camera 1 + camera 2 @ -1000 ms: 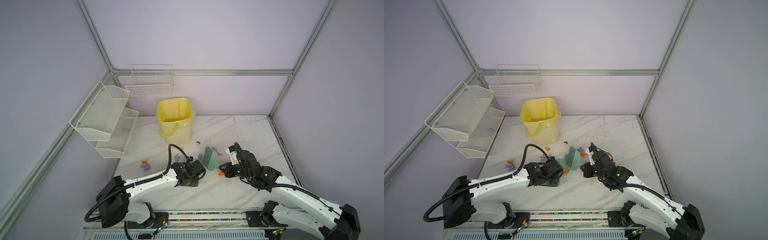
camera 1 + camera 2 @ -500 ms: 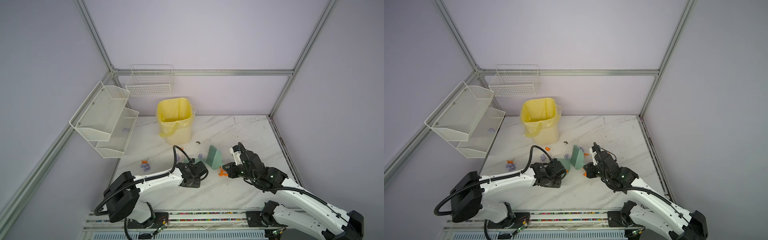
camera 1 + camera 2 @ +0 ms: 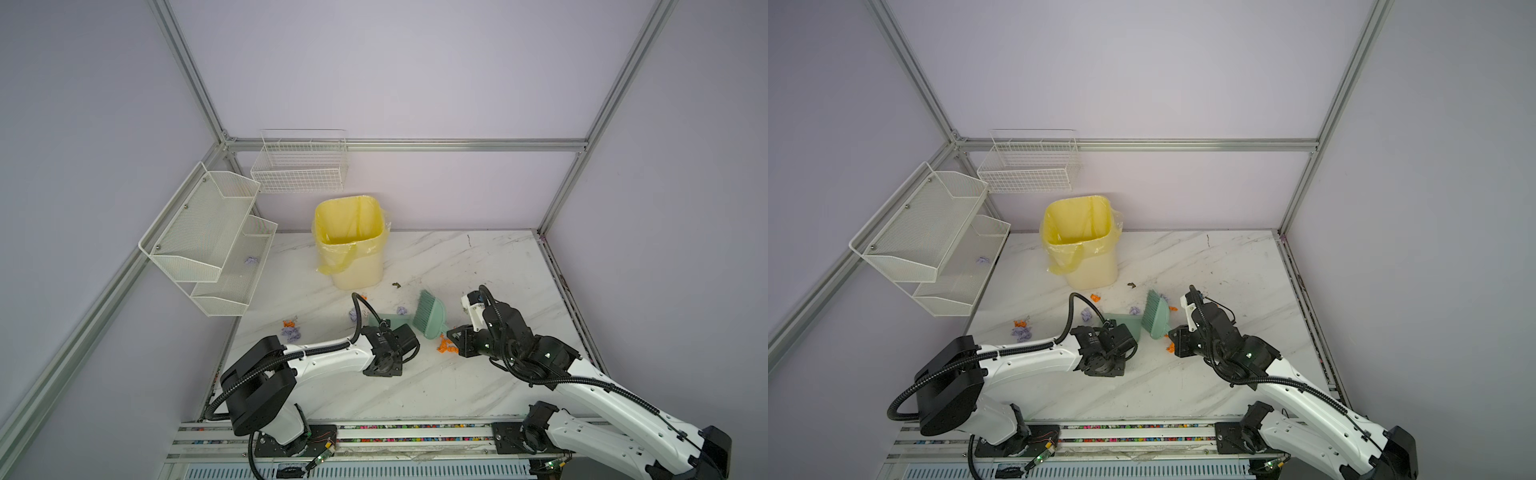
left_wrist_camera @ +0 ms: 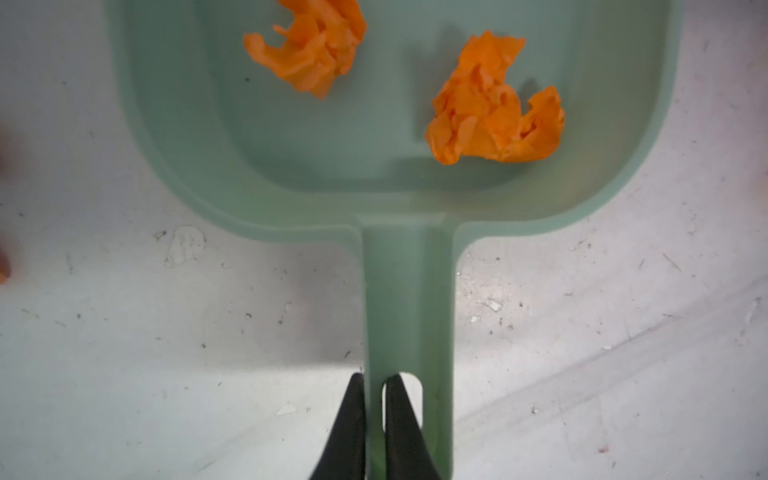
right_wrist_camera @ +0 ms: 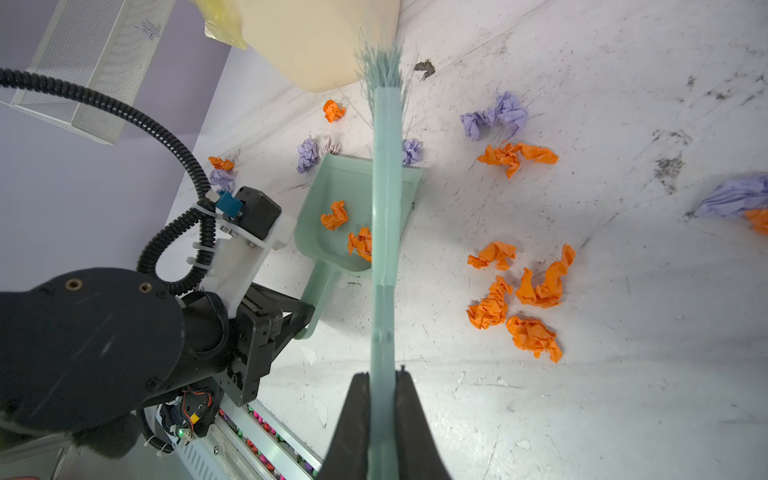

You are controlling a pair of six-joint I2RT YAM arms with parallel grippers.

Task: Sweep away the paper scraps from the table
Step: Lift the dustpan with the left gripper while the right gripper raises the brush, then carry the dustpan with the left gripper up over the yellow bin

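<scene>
My left gripper (image 4: pixel 376 379) is shut on the handle of the green dustpan (image 4: pixel 399 183): one finger goes through the handle's slot and the other presses its outer edge. The pan lies flat on the table (image 3: pixel 457 386) with two orange paper scraps (image 4: pixel 494 108) inside. My right gripper (image 5: pixel 382 376) is shut on the green brush (image 5: pixel 386 199), which is held edge-on by the pan's right side, bristles toward the bin. More orange scraps (image 5: pixel 515 303) lie right of the brush. Lilac scraps (image 5: pixel 494 114) lie farther back. In a top view the brush (image 3: pixel 430 316) stands between both grippers.
A yellow-lined bin (image 3: pixel 351 245) stands behind the dustpan. White mesh shelves (image 3: pixel 208 241) hang at the left, with one lilac scrap (image 3: pixel 251 260) in the lower one. More scraps (image 3: pixel 291 330) lie behind my left forearm. A dark crumb (image 3: pixel 396 284) sits near the bin.
My left gripper's jaws have closed on the dustpan handle. The brush and my right gripper have shifted slightly to the right.
</scene>
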